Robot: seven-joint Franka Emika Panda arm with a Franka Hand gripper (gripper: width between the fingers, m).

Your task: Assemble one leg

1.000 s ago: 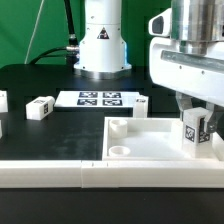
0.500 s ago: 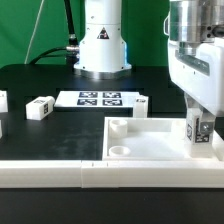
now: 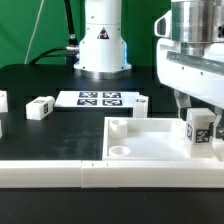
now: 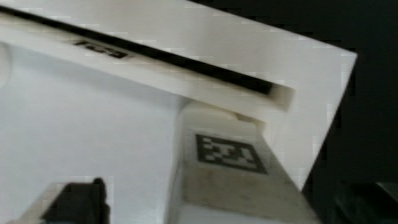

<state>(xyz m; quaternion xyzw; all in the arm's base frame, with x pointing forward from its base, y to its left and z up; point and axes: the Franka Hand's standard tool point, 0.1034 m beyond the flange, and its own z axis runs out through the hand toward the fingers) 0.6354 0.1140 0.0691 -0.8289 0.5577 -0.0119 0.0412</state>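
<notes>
The leg (image 3: 197, 129), a small white post with a black-and-white tag, stands upright at the near corner of the large white tray panel (image 3: 150, 138), on the exterior view's right. My gripper (image 3: 195, 112) hangs right over it with the jaws on either side. In the wrist view the leg (image 4: 231, 160) and its tag sit between the jaws of my gripper (image 4: 214, 205). One dark finger (image 4: 75, 200) stands apart from the leg, with white panel showing between them. The other finger is lost against the dark table.
More white legs lie on the black table: one (image 3: 41, 107) left of the marker board (image 3: 100, 98), one (image 3: 3, 101) at the left edge, one (image 3: 140, 103) behind the panel. The robot base (image 3: 103, 45) stands at the back. A white rail (image 3: 60, 172) runs along the front.
Half a second ago the hand was turned over the leg, its jaws closer together. It has now turned back and opened its jaws. The leg stays at the panel's corner.
</notes>
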